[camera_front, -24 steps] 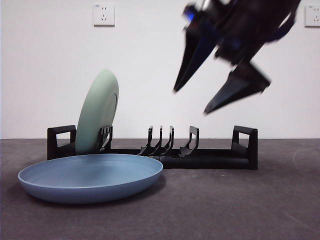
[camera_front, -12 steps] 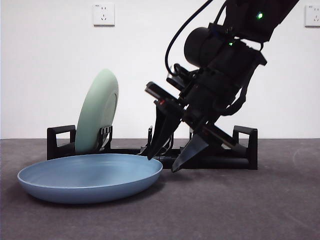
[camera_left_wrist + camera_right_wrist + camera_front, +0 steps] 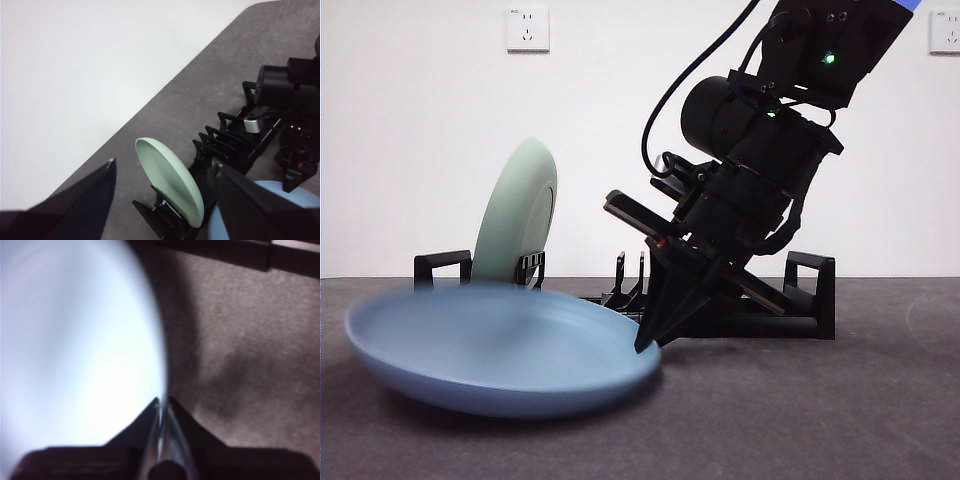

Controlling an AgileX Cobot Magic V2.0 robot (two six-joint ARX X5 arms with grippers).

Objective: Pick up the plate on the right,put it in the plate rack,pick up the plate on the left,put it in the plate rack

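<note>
No legible brand, label or writing found on any item; wall socket (image 3: 528, 29) noted blank-faced, second socket (image 3: 945, 31) cut by picture edge. Right gripper (image 3: 650, 338) recorded low at near rim of blue plate (image 3: 500, 355), jaws drawn together to a thin slit pinching that rim; same pinch seen close in wrist view (image 3: 161, 407), plate (image 3: 75, 350) there bright and blurred. Blue plate logged on grey table (image 3: 820, 420), just in front of plate rack (image 3: 810, 300), outline smeared, far-side rim raised slightly above gripped side. Pale green plate (image 3: 515, 225) listed upright on edge in slots near one end of rack, leaning a little away from squared loop handle (image 3: 442, 270). Remaining prongs (image 3: 630, 285) between green plate and opposite handle listed unoccupied. Left gripper (image 3: 162, 172) held high above rack (image 3: 225, 145) and green plate (image 3: 170, 180), jaws spread wide apart, gripping nothing. Open grey tabletop recorded beyond gripper-side end of rack and in front of blue plate.
</note>
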